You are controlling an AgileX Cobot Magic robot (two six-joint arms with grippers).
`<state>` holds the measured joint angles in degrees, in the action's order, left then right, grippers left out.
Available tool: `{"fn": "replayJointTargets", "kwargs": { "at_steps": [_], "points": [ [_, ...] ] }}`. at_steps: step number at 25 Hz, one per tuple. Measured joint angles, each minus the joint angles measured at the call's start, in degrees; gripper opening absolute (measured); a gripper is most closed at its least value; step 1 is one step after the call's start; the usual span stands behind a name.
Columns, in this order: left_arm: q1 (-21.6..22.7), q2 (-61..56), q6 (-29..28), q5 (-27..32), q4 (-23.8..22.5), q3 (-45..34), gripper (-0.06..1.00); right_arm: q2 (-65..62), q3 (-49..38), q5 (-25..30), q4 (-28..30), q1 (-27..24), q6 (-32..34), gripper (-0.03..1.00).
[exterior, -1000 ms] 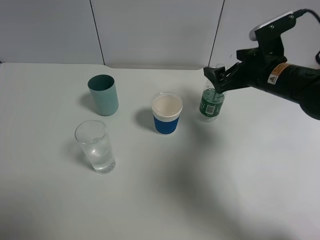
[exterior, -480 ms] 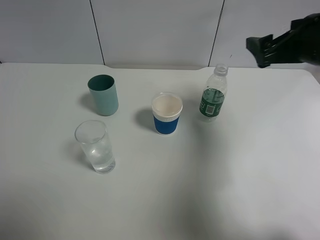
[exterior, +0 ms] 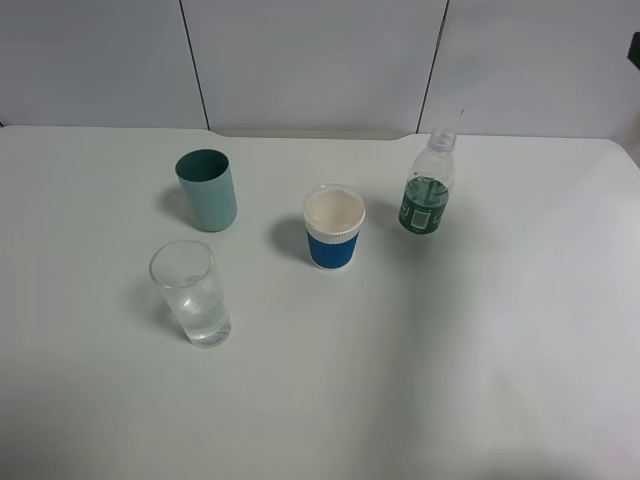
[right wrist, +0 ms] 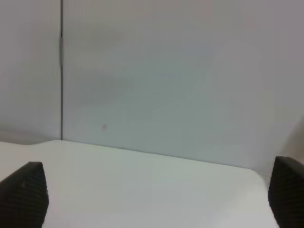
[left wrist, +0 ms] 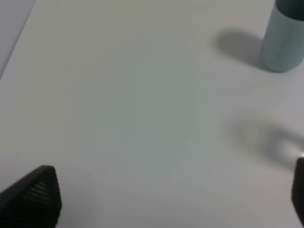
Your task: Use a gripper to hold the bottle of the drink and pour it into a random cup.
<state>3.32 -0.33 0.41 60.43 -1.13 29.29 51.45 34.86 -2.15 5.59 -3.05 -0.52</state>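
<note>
beside the bottle [exterior: 427,190] nothing remains: the right end effector [right wrist: 152,194], now wide and empty, has withdrawn, so pouring looks finished.

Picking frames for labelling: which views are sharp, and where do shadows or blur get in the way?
Exterior high: sharp, evenly lit; soft shadows left of the teal cup and paper cup; the glass tumbler and bottle stay readable. Left wrist: soft focus, teal cup blurred. Right wrist: blurry, only wall, table edge and dark claw tips.
</note>
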Motion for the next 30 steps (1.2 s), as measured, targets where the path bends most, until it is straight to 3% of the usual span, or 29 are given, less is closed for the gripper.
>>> {"fn": "replayJointTargets", "kwargs": {
  "at_steps": [5,9,30],
  "points": [
    [0.0,0.0,0.0,0.0,0.0,0.0,0.98,-7.1,0.0,6.2,-7.1,-0.1,-8.5,0.91],
    [0.0,0.0,0.0,0.0,0.0,0.0,0.98,-12.8,0.0,11.1,-9.9,-0.1,-10.2,0.91],
    [0.0,0.0,0.0,0.0,0.0,0.0,0.98,-42.5,0.0,46.8,-5.6,-0.1,-4.2,0.91]
  ]
}}
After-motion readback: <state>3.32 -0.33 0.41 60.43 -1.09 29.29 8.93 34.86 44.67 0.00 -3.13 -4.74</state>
